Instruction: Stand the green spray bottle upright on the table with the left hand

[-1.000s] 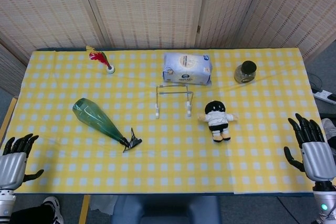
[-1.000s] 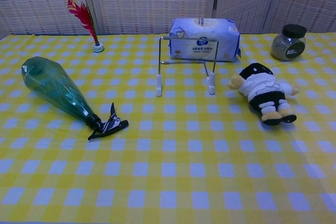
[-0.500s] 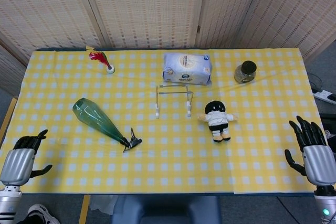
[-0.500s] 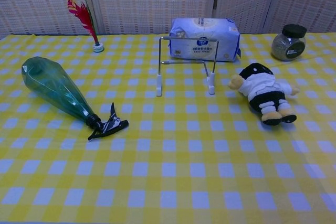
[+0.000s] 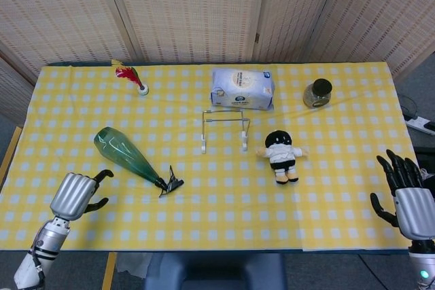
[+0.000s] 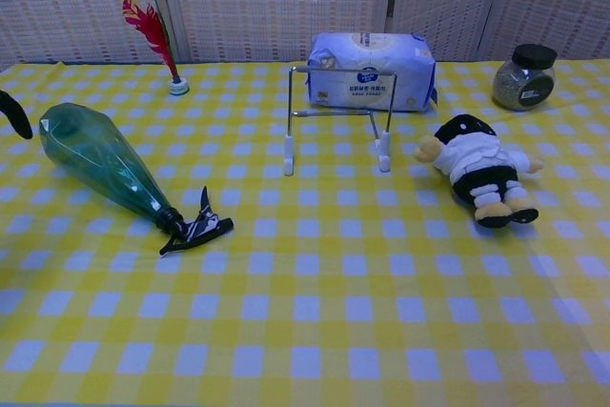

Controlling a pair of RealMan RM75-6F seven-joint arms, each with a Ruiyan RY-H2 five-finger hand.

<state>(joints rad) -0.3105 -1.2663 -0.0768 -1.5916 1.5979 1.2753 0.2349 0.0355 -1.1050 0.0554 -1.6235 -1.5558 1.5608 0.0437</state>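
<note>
The green spray bottle (image 5: pixel 126 155) lies on its side on the yellow checked table (image 5: pixel 217 215), fat base toward the back left and black trigger head (image 5: pixel 173 183) toward the front right. In the chest view the bottle (image 6: pixel 100 164) lies at the left. My left hand (image 5: pixel 76 195) hovers just front-left of the bottle, fingers (image 5: pixel 102 176) apart, holding nothing and not touching it. Only a dark fingertip (image 6: pixel 14 113) shows at the chest view's left edge. My right hand (image 5: pixel 408 198) stays off the table's right edge, fingers spread and empty.
A red feather in a small white holder (image 5: pixel 129 76) stands at the back left. A wipes pack (image 5: pixel 242 88), a wire rack (image 5: pixel 225 130), a plush doll (image 5: pixel 281 155) and a dark-lidded jar (image 5: pixel 317 93) occupy the middle and right.
My left hand has moved from beyond the table's left edge to the right, over the table and close to the bottle. The right hand has hardly moved. The bottle has not moved.
</note>
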